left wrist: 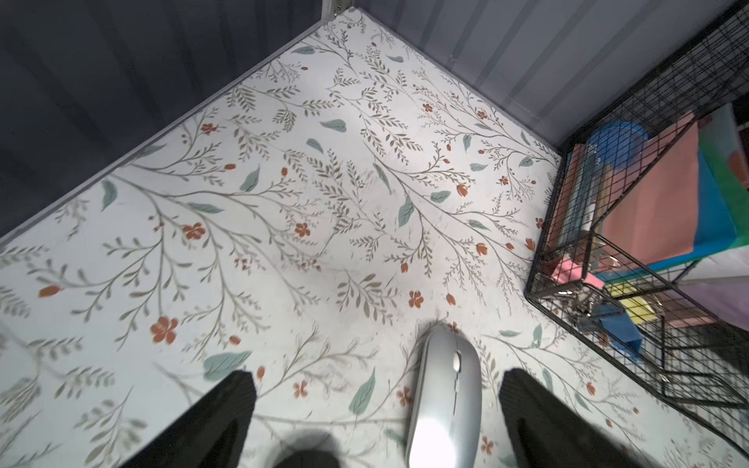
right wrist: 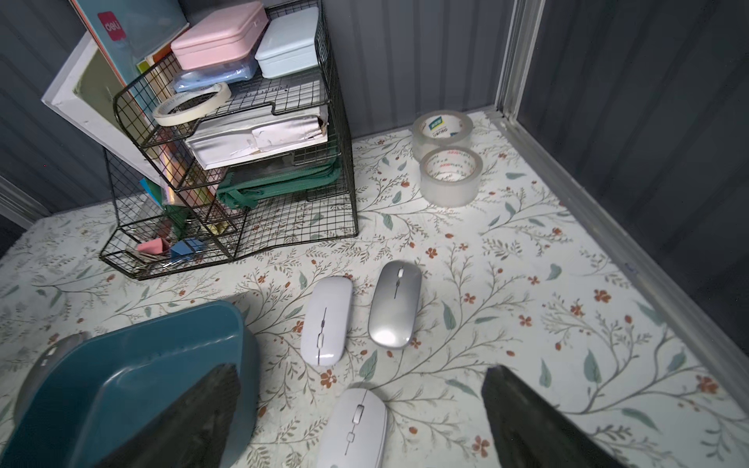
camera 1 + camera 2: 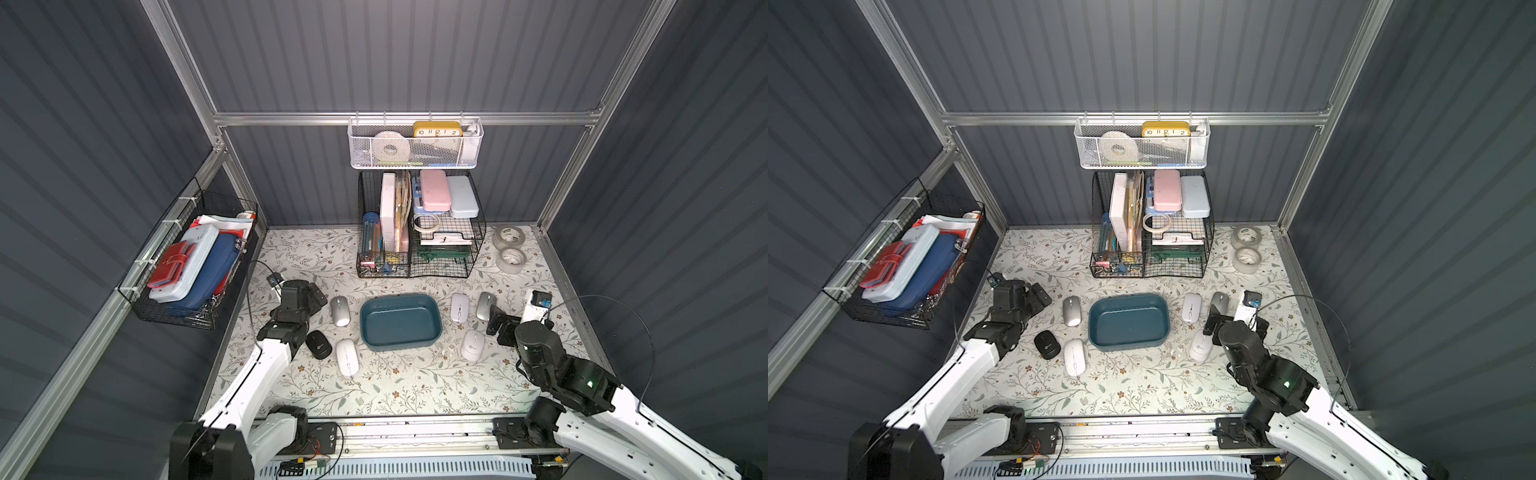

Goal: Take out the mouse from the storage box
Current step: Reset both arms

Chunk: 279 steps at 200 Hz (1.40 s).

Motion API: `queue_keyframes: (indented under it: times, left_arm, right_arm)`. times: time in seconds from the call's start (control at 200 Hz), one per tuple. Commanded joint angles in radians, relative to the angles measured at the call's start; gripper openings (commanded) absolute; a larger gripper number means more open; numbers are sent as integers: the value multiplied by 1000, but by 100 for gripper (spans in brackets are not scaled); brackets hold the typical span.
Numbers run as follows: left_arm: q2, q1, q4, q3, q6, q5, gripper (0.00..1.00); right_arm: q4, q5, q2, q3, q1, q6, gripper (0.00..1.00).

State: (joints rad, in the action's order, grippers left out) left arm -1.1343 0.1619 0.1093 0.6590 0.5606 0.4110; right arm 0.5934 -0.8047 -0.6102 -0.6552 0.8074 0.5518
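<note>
Dark grey ribbed walls (image 3: pixel 415 62) close in a floral-patterned surface (image 3: pixel 395 386). A black wire basket (image 3: pixel 187 266) hangs on the left wall, a white mesh basket (image 3: pixel 415 143) hangs on the back rail, and a black wire organiser (image 3: pixel 419 224) stands below it.

The storage box (image 3: pixel 401 322) sits in the middle of the surface, and both top views show its inside bare. All six mice lie outside it on the surface.

On the box's left are a silver mouse (image 3: pixel 340 311), a long white mouse (image 3: pixel 347 356) and a black mouse (image 3: pixel 318 344). On its right are a pale white mouse (image 3: pixel 459 307), a second silver mouse (image 3: pixel 485 305) and a rounded white mouse (image 3: pixel 473 345).

The left jaws stand wide apart and hold nothing. They are left of the box, and in the left wrist view the silver mouse lies between the two fingers (image 1: pixel 227 405), nearer one of them.

The right jaws are also spread wide and empty, just right of the box. In the right wrist view the rounded white mouse lies on the surface between their fingers (image 2: pixel 527 413).

Two clear tape rolls (image 3: pixel 509 249) rest at the back right.
</note>
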Motion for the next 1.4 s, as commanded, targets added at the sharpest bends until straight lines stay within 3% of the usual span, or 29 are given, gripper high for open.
queue_keyframes:
  times: [0.0, 0.12, 0.275, 0.395, 0.54, 0.595, 0.645, 0.705, 0.921, 1.006, 1.181, 1.391]
  left_arm:
    - [-64, -5, -248, -12, -160, -1, 99]
    - [-111, -5, -486, -84, -396, -38, 99]
    - [-178, -5, -558, -119, -495, 0, 99]
    - [-217, -5, -684, -173, -582, 55, 100]
    - [-313, -7, -869, -218, -637, 33, 100]
    - [-322, -8, -828, -205, -603, 16, 99]
    - [-343, -10, -977, -254, -611, -37, 99]
    - [-362, -11, -961, -255, -602, -54, 99]
    - [-542, -12, -1312, -358, -637, -120, 100]
    - [-595, -17, -1340, -334, -648, -124, 99]
    - [-569, -54, -1110, -243, -589, -144, 99]
    - [-568, -93, -1038, -212, -550, -154, 99]
  right_arm:
    - [-113, -126, -69, -61, 0, -206, 99]
    - [-257, -185, -135, -72, -45, -376, 99]
    - [-323, -56, -188, -71, -246, -359, 99]
    - [-432, -56, -230, -24, -354, -411, 99]
    - [-524, -54, -317, 23, -458, -426, 99]
    - [-543, -53, -349, 39, -487, -403, 99]
    - [-581, -54, -371, 64, -498, -410, 99]
    - [-670, -64, -400, 108, -509, -427, 99]
    - [-1019, -28, -511, 257, -551, -495, 99]
    - [-1161, -7, -570, 302, -571, -511, 99]
    - [-1469, 63, -737, 350, -594, -606, 99]
    - [-1371, 192, -750, 297, -631, -607, 99]
